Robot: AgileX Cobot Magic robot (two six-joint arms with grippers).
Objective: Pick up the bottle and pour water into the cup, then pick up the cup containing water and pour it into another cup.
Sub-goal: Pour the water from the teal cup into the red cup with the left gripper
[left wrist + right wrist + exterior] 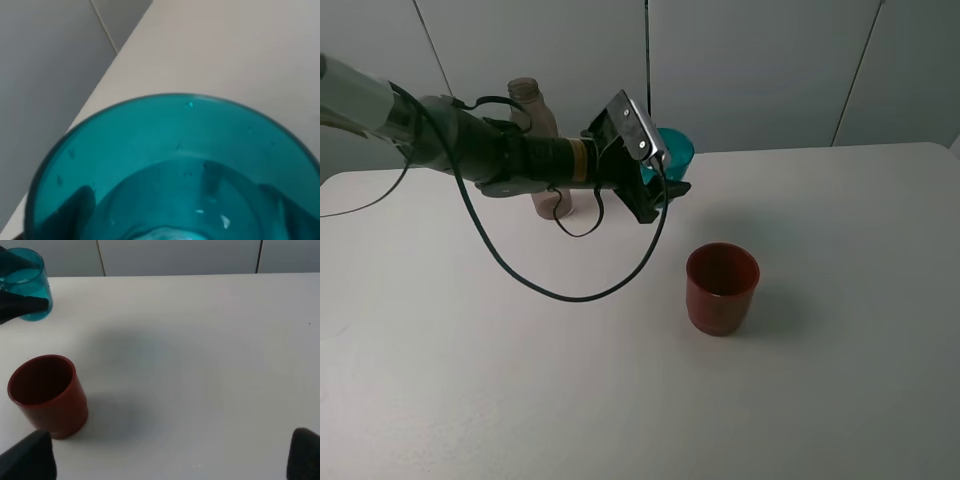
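Nearest to us, the right gripper [167,462] is hanging over the white table [210,365]. Its two dark fingertips [30,460] are sitting wide apart at the edges of the wrist view, gripping nothing.

Just beyond, the red cup [722,288] is standing upright on the table, mouth up, on its own and clear of both arms.

Further back, the left arm is reaching in from the left and crossing the middle. The left gripper [665,182] is clamping the teal cup [677,150], with its dark fingers pinching the rim. The cup is being held mouth up, behind the red cup and a little to its left. The left wrist camera is looking into it at a slant, and water is showing inside. Its base is off the table. A black cable [570,296] is looping down from the arm over the tabletop.

Behind the arm, the bottle [532,108] is standing upright and uncapped near the table's far edge, its middle hidden by the arm. It is well apart from the red cup. Beyond it, the grey panelled wall [770,70] is closing off the view.
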